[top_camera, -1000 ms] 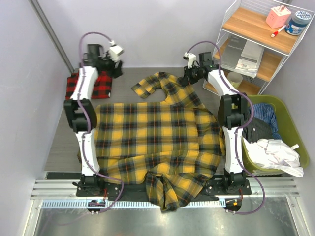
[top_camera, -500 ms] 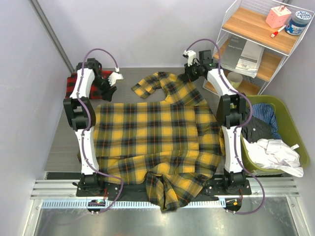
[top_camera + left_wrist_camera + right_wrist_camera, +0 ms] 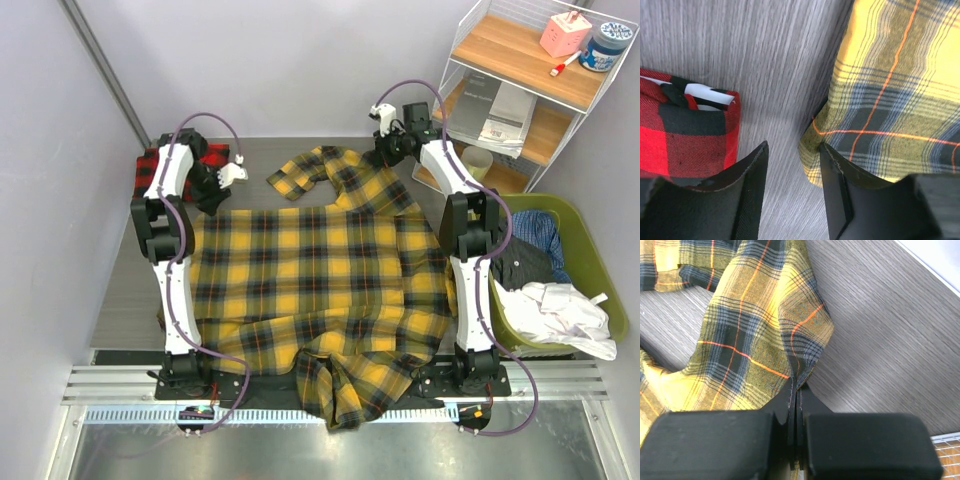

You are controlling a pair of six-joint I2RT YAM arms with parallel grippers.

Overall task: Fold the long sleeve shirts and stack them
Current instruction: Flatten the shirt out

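The yellow-and-black long sleeve shirt (image 3: 320,270) lies spread across the table, one sleeve (image 3: 300,170) trailing to the back. The red-and-black shirt (image 3: 150,170) sits folded at the far left. My left gripper (image 3: 212,198) is open at the yellow shirt's far left corner (image 3: 815,162). That corner touches the right fingertip (image 3: 832,170), with bare table between the jaws (image 3: 792,170). The red shirt (image 3: 680,135) lies just left of it. My right gripper (image 3: 385,152) is shut on a raised fold of the yellow shirt (image 3: 800,340), which is pinched at the fingertips (image 3: 795,387).
A green basket (image 3: 597,255) of loose clothes stands at the right. A white wire shelf (image 3: 520,60) with boxes and a jar is at the back right. The yellow shirt's other sleeve hangs over the near edge. Walls close in left and behind.
My left gripper has come down and toward me from above the red shirt to the yellow shirt's corner. The right gripper has drawn its fold slightly farther back.
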